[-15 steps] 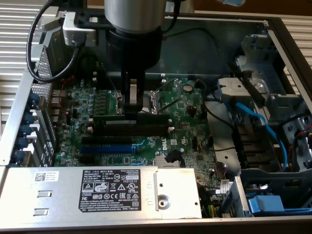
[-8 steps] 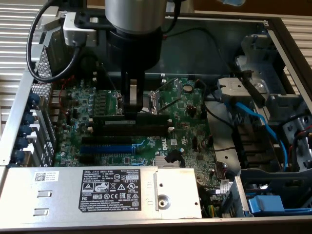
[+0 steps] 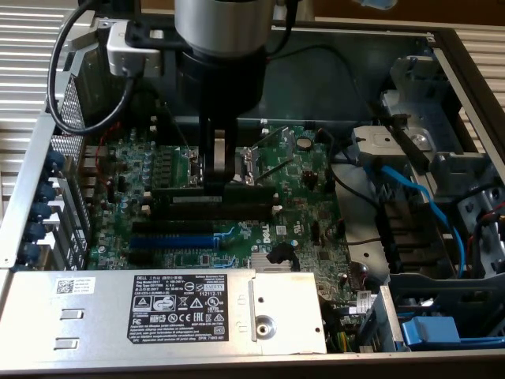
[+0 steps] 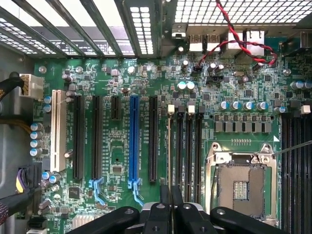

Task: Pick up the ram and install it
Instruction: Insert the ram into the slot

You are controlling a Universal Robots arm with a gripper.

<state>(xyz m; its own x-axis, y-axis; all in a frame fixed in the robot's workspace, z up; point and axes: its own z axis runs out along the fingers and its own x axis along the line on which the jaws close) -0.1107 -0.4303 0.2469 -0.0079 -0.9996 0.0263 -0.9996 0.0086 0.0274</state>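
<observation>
Grey sheet metal of the open computer case (image 3: pixel 454 55) frames the green motherboard (image 3: pixel 308 229). Above the board, the gripper (image 3: pixel 221 167) has its fingers pressed together on the ram (image 3: pixel 181 190), pinching it near mid-length. The pickup looks done, and installing is the step in hand. The ram sits low at the black memory slots (image 3: pixel 252 207), just above one or in it; I cannot tell whether it is seated. Its long axis runs from the exterior view's left to its right, parallel to the slots, with the stick standing on edge.
</observation>
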